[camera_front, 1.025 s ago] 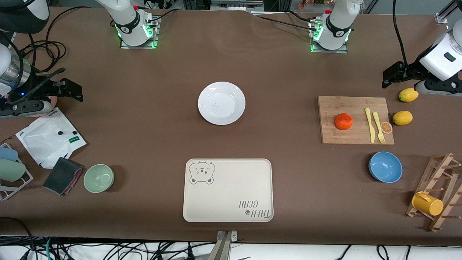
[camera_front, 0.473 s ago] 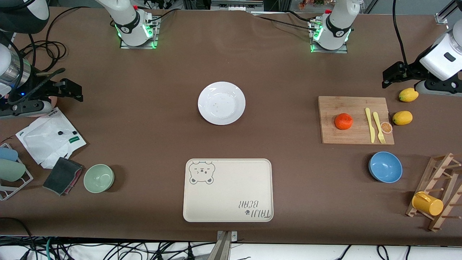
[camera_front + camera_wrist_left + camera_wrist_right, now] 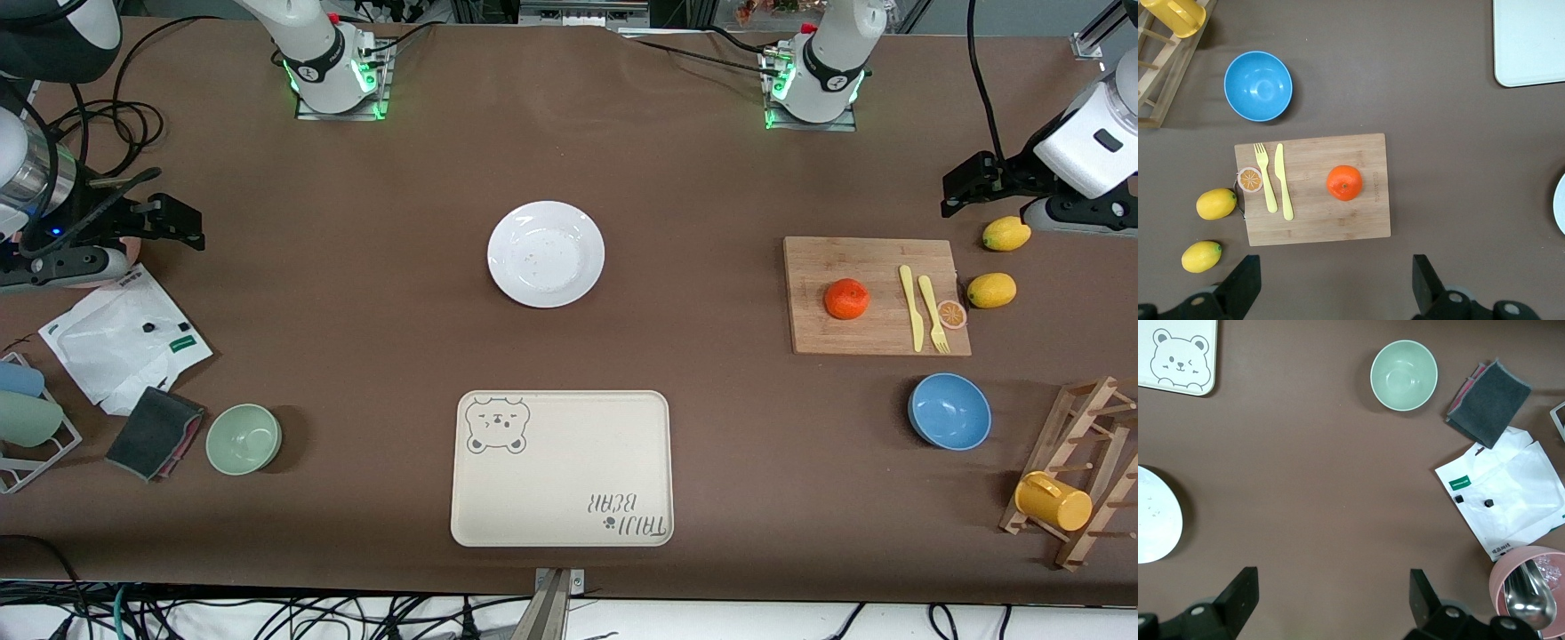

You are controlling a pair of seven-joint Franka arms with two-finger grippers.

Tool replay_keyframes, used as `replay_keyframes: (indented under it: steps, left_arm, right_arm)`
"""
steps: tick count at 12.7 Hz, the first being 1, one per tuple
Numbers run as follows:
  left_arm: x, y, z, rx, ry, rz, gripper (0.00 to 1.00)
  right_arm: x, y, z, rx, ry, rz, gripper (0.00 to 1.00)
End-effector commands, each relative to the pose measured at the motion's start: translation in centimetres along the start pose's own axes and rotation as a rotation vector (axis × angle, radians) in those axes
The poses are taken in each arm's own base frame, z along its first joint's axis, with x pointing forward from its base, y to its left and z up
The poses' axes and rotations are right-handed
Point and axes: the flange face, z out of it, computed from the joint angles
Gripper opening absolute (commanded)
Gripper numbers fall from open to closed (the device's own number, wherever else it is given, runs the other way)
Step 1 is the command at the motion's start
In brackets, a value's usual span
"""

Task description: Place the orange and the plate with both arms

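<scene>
The glossy round plate [image 3: 546,253] sits bare mid-table. The dimpled orange [image 3: 846,299] rests on the wooden board [image 3: 818,338]. Left gripper [image 3: 1335,283] and right gripper [image 3: 1331,600] hover, fingers wide.

A robotics lab is being shown, dressed as a kitchen. Two arm bases [image 3: 333,76] with green lights are being seen bolted to a brown-covered table [image 3: 373,293], loose cables [image 3: 267,613] are being left hanging at its edge, and tableware such as a bear tray [image 3: 560,480] is being laid out.
</scene>
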Motion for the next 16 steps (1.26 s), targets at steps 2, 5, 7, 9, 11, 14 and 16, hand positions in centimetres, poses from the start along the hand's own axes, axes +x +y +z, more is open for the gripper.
replay_keyframes:
  steps: [2, 5, 7, 9, 11, 14, 16]
  left_arm:
    - [-0.5, -0.3, -0.5, 0.018, -0.005, 0.019, 1.0]
    - [-0.5, -0.3, -0.5, 0.018, -0.005, 0.019, 1.0]
    - [-0.5, -0.3, -0.5, 0.018, -0.006, 0.019, 1.0]
    - [-0.5, -0.3, -0.5, 0.018, -0.009, 0.019, 1.0]
    - [-0.5, -0.3, -0.5, 0.018, -0.011, 0.019, 1.0]
    - [-0.1, -0.2, 0.4, 0.017, -0.03, 0.016, 1.0]
    - [0.5, 0.1, 2.5, 0.022, -0.101, 0.023, 1.0]
  right_arm:
    - [0.1, 0.1, -0.4, -0.003, -0.002, 0.012, 1.0]
    - [0.1, 0.2, -0.4, -0.001, -0.002, 0.015, 1.0]
    - [0.1, 0.1, -0.4, -0.001, 0.0, 0.014, 1.0]
    - [0.1, 0.1, -0.4, -0.001, -0.002, 0.015, 1.0]
    - [0.1, 0.1, -0.5, -0.001, 0.003, 0.014, 1.0]
    - [0.1, 0.1, -0.5, -0.001, 0.001, 0.014, 1.0]
    - [0.1, 0.1, -0.5, -0.003, 0.001, 0.012, 1.0]
